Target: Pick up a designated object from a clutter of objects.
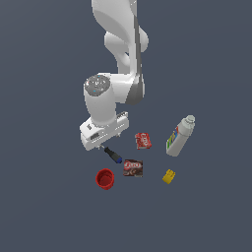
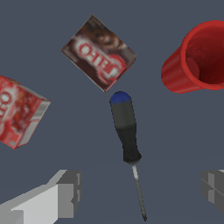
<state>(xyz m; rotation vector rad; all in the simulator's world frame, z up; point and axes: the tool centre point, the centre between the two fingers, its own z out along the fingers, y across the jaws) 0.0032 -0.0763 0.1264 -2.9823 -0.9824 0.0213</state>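
Observation:
The screwdriver (image 2: pixel 125 129) lies flat, with a black handle tipped blue and a thin dark shaft. In the exterior view the screwdriver (image 1: pixel 113 156) shows only its handle, poking out from under the hand. My gripper (image 2: pixel 140 190) is open, its two grey fingers (image 2: pixel 65 192) standing wide apart on either side of the shaft without touching it. In the exterior view the gripper (image 1: pixel 108 143) hangs low over the shaft end, which the hand hides.
A red cup (image 1: pixel 105 178) (image 2: pixel 199 59) stands upright near the handle tip. A brown packet (image 1: pixel 133 168) (image 2: pixel 99 52) and a red packet (image 1: pixel 143 141) (image 2: pixel 19 111) lie close by. A yellow block (image 1: pixel 169 176) and a white bottle (image 1: pixel 180 136) lie toward the exterior view's right.

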